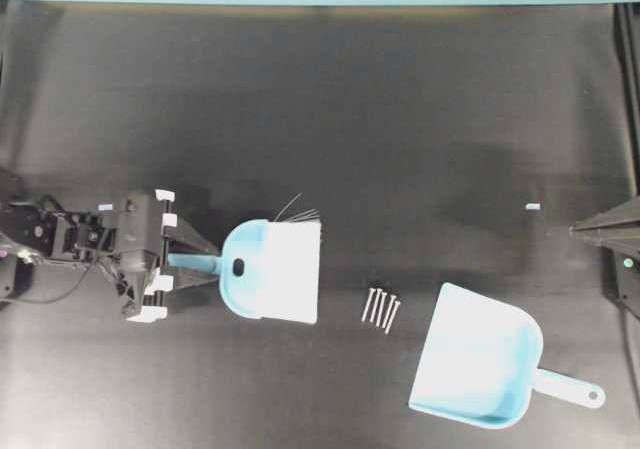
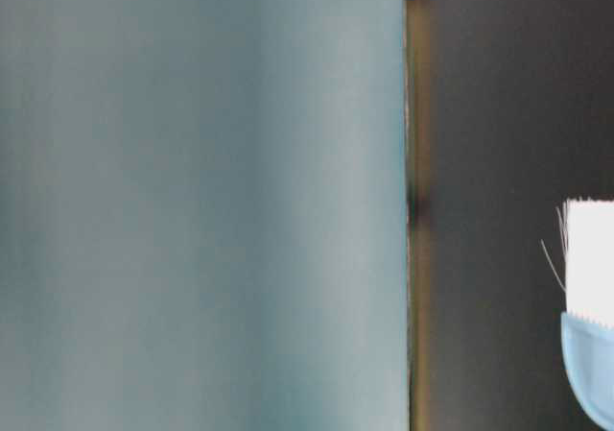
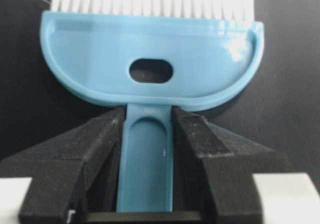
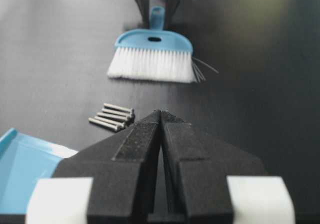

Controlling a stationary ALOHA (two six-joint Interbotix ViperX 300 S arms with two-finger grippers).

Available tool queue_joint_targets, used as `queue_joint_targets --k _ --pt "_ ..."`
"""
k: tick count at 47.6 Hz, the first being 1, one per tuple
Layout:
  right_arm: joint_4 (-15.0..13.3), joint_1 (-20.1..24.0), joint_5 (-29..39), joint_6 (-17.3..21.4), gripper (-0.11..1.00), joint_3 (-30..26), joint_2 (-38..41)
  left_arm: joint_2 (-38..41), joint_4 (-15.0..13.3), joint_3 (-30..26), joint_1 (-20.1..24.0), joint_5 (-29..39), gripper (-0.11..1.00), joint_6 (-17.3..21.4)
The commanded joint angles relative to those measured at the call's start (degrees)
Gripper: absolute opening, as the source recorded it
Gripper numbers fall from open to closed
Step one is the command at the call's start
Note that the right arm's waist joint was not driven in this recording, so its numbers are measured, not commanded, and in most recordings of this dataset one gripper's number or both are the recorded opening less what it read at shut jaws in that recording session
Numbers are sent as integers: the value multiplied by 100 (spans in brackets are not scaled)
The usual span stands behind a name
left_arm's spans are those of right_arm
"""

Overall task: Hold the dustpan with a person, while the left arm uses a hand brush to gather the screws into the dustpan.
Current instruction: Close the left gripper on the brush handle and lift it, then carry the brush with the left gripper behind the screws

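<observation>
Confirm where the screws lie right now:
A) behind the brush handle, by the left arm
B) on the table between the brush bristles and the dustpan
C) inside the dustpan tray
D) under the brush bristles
B: in the overhead view the screws lie in a tight bunch on the bare table, apart from both the hand brush and the dustpan.

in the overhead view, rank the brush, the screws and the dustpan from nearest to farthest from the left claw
1. brush: its handle lies between the fingers of the left claw.
2. screws: mid-table, right of the bristles.
3. dustpan: farthest, lower right.
</observation>
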Motion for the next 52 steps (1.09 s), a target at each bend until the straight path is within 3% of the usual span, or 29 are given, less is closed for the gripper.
queue_joint_targets --k 1,15,24,45,52 --pt "9 0 -62 18 0 -26 53 -562 18 -325 -26 1072 31 62" --pt "9 0 -62 18 0 -26 53 -1837 26 -1890 35 5168 30 466" --pt "0 0 -62 18 0 -35 53 -1863 26 -2786 53 7427 31 923" --pt "9 0 -62 18 0 -26 53 -703 149 -4711 53 10802 31 1942" --pt "9 0 -70 9 0 -26 44 -272 193 -5353 35 11145 31 2013"
